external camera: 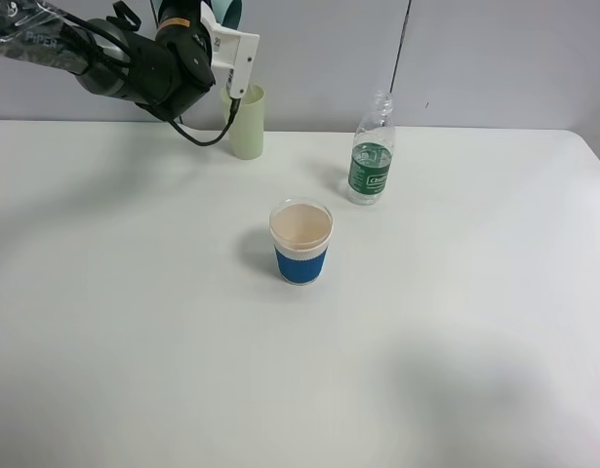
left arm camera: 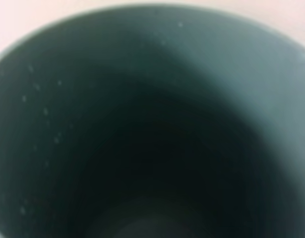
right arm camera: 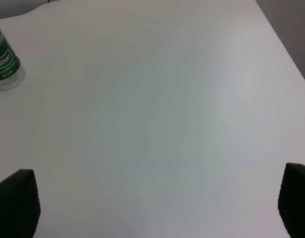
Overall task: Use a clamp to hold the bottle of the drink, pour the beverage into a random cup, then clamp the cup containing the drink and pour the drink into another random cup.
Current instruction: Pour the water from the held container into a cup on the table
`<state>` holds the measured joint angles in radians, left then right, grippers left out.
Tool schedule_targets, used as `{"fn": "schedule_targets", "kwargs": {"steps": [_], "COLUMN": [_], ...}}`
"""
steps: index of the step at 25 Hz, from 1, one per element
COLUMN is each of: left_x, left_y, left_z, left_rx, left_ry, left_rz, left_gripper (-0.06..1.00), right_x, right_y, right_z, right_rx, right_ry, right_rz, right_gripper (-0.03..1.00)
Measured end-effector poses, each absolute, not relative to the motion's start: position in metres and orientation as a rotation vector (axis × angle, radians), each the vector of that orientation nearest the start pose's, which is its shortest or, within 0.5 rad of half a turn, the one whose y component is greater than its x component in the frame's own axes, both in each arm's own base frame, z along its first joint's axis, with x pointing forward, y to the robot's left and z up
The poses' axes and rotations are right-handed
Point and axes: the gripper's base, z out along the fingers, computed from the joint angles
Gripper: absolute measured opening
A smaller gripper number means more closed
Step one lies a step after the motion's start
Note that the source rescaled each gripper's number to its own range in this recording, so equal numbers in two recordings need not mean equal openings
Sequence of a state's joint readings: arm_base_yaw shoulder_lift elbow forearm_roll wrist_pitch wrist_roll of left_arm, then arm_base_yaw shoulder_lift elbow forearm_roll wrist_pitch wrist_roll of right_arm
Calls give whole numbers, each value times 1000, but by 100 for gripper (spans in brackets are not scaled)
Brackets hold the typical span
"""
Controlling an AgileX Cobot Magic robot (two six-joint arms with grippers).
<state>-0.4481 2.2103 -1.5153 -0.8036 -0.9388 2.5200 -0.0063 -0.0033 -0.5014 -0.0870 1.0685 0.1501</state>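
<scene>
In the exterior high view, nearest the camera is bare table (external camera: 134, 370); next comes the blue-sleeved paper cup (external camera: 301, 242) at the table's middle, its pale beige inside showing. The bottle (external camera: 372, 150) stands upright nearer the far edge, cap off. At the far edge the left arm hangs above the pale yellow-green tumbler (external camera: 248, 125), with a sliver of teal cup (external camera: 227, 12) showing behind its wrist, apparently raised there to tip into that tumbler.

The left wrist view is filled by the teal cup's dark inside, droplets on its wall; the left gripper is clamped shut on it.

The right wrist view shows the right gripper (right arm camera: 157, 203) spread wide and empty over bare table, the bottle off beside it.
</scene>
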Motion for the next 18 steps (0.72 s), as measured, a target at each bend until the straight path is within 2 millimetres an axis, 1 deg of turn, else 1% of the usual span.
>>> {"fn": "schedule_targets", "kwargs": {"steps": [6,12,15,18], "left_x": [466,465,463,451], "left_y": [-168,-168,-167,-162], "left_z": [215,215,225,246], "left_rx": [1309,1251,1166,1050], "left_ry": [1027,1072,1128,1176], "left_rz": [1684,1625,1564,1492], "left_gripper": [1,1,1,1], "right_x": [-6,-6,-6,-6], "right_y": [-7,-7,-7,-7], "right_z": [277,277,277,277], "right_rx": [164,164,164,164], "right_ry": [2038,2038,2038,2038], "right_rz": [-14,-14,-14,-14], "right_gripper": [100,100,100,100]}}
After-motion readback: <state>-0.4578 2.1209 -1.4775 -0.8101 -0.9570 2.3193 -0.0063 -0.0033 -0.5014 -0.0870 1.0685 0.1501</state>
